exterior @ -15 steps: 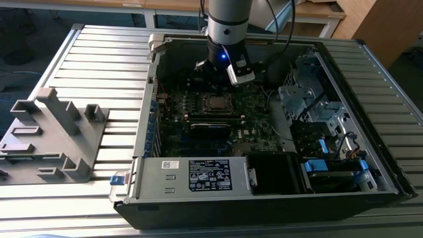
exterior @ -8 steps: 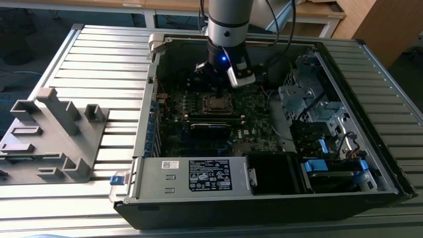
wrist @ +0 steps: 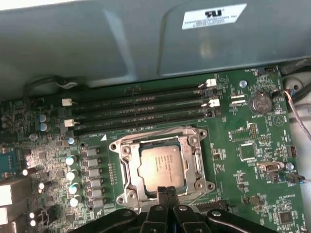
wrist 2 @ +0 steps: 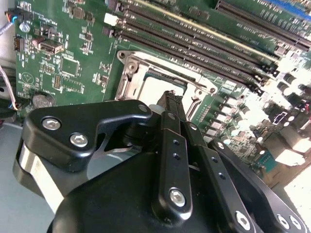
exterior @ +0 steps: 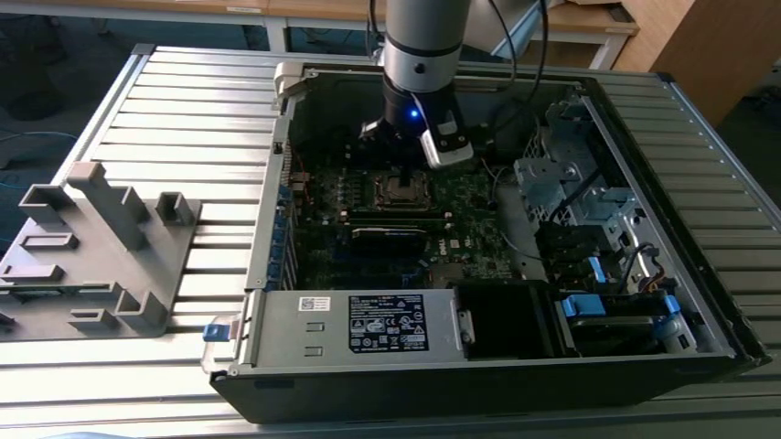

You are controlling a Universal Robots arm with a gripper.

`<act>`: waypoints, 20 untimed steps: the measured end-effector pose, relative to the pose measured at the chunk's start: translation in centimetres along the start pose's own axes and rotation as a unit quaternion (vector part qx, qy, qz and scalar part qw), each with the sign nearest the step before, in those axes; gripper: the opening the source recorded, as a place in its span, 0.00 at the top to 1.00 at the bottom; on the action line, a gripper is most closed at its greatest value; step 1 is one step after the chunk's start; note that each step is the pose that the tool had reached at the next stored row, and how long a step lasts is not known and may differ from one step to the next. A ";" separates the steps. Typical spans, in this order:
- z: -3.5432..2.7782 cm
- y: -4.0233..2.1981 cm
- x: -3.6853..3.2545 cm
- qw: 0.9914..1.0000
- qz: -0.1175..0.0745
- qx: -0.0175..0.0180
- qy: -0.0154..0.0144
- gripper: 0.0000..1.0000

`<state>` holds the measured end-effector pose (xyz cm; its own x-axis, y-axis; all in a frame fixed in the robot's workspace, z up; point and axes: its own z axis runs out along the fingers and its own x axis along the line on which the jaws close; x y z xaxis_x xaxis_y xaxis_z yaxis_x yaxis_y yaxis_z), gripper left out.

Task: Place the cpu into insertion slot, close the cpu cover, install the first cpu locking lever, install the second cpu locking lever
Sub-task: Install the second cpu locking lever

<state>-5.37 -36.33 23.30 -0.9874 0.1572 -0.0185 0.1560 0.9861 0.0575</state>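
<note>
The cpu lies flat in the socket on the green motherboard, its dull silver top showing. The cpu cover, a silvery metal frame, is down around it with the chip visible through its square opening. My gripper hangs just above the socket's edge, its two black fingers pressed together with nothing between them. In the second wrist view the gripper stands over the cpu and the cover. In the exterior view the gripper reaches down into the open computer case over the socket.
Several long memory slots run beside the socket. The grey case wall rises close behind them. A power supply and a drive cage bound the motherboard. A grey plastic fixture stands on the slatted table at the exterior view's left.
</note>
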 end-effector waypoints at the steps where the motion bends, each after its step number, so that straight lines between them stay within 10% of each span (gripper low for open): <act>1: 0.00 -0.11 -0.02 1.000 0.000 0.000 0.000 0.89; 20: -0.08 -1.48 -0.41 1.000 -0.001 0.005 -0.001 0.89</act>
<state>-5.20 -37.86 23.30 -0.9876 0.1558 -0.0201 0.1548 0.9868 0.0473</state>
